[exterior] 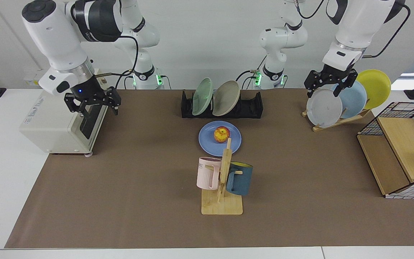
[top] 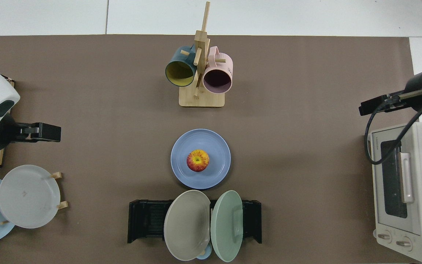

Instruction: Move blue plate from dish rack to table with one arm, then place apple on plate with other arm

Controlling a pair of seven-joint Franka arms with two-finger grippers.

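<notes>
Periwinkle-blue and matte, the blue plate is lying flat on the brown mat of the table, midway along it and just in front of the dish rack, with the apple sitting on its middle. Judging by that, both placements look done and nothing is left to grasp.

The right gripper is hovering with its fingers spread and empty over the toaster oven near one end of the mat, well apart from the plate, which is lying off toward the table's centre from it. The left gripper is waiting above the mat in front of the wooden plate stand at the other end, its fingers apart around nothing; neither is clearly nearer.

From above, the apple is showing dead centre on the plate, clear of the rim all round, and a grey and a green plate are filling the rack. The facing view is showing both grippers' fingers; from overhead they are also visible, towards the left and right edges.
</notes>
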